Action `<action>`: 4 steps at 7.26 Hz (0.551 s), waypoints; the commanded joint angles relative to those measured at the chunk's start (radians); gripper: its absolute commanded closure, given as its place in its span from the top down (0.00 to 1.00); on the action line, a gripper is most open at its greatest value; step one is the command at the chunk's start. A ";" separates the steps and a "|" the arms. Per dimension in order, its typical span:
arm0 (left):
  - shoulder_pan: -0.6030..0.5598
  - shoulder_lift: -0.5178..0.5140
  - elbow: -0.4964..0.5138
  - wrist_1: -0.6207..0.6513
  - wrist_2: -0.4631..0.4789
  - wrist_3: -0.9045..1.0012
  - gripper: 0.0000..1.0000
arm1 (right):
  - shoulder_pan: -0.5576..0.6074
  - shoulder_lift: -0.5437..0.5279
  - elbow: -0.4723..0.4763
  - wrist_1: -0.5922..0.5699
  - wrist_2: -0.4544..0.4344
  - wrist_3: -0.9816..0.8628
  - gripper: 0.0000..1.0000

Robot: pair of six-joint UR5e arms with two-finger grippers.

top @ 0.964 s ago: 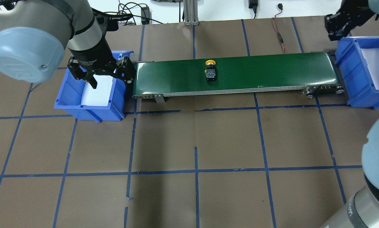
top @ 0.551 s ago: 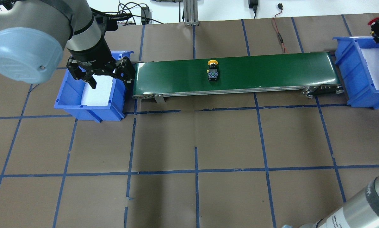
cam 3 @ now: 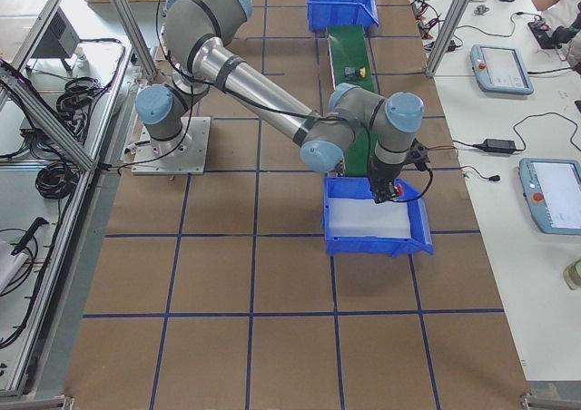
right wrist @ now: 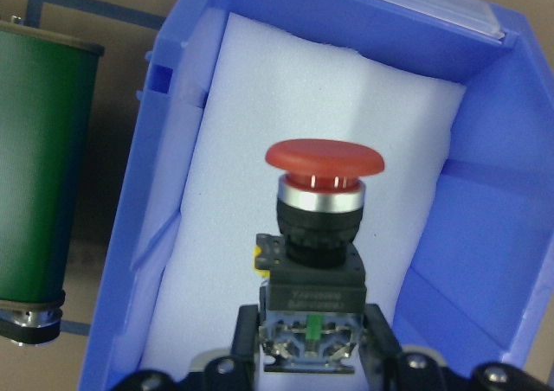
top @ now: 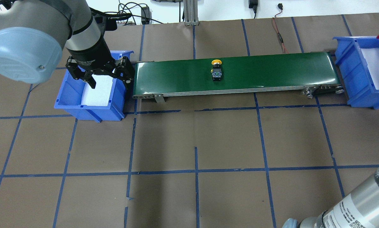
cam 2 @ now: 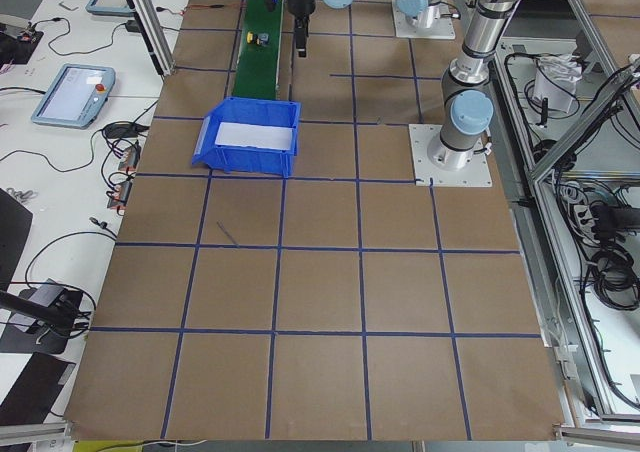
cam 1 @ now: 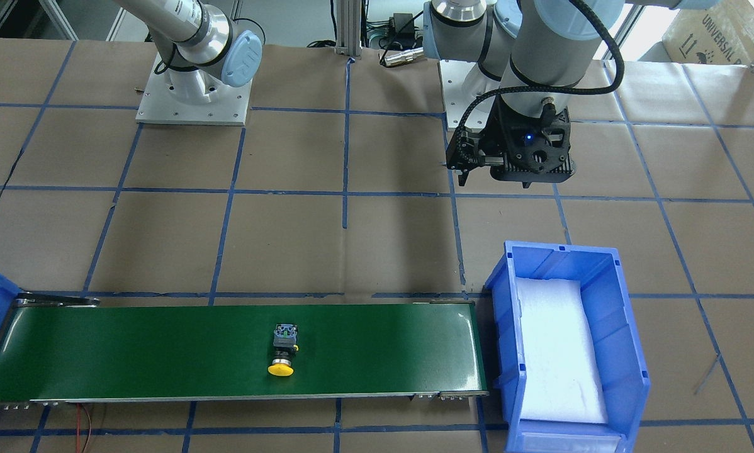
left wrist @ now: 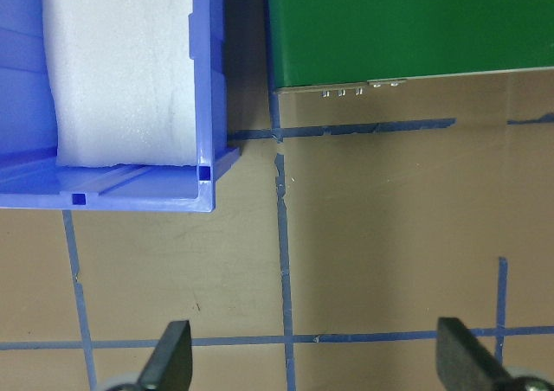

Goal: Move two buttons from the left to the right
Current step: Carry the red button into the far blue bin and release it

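- Clamping the red button [right wrist: 323, 201], the right gripper [right wrist: 316, 348] hangs over a blue bin [right wrist: 528, 166] (clearest from its wrist).
- Left gripper [top: 109, 81] gapes wide, empty; yellow button [top: 216, 71] lies on the belt [top: 271, 69].

A robotics lab: a tabletop [top: 227, 139] papered brown and gridded with blue tape, a green conveyor belt [top: 271, 71], aluminium frame posts [top: 190, 12], and control tablets [cam 3: 499, 68] on side benches [cam 3: 545, 292].

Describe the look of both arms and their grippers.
Both arms are silver tubes with pale blue round joint caps. The left arm carries a black ribbed cable; the right arm bears a printed label. The left gripper, white-lettered, and right gripper are black.
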 commanded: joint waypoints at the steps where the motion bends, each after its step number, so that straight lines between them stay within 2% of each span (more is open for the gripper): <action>1: 0.001 0.001 0.000 0.000 0.003 0.001 1.00 | -0.015 0.024 -0.001 -0.014 0.002 -0.013 0.07; 4: 0.001 0.002 -0.002 -0.004 0.007 0.005 1.00 | -0.030 0.078 -0.006 -0.033 -0.001 -0.014 0.08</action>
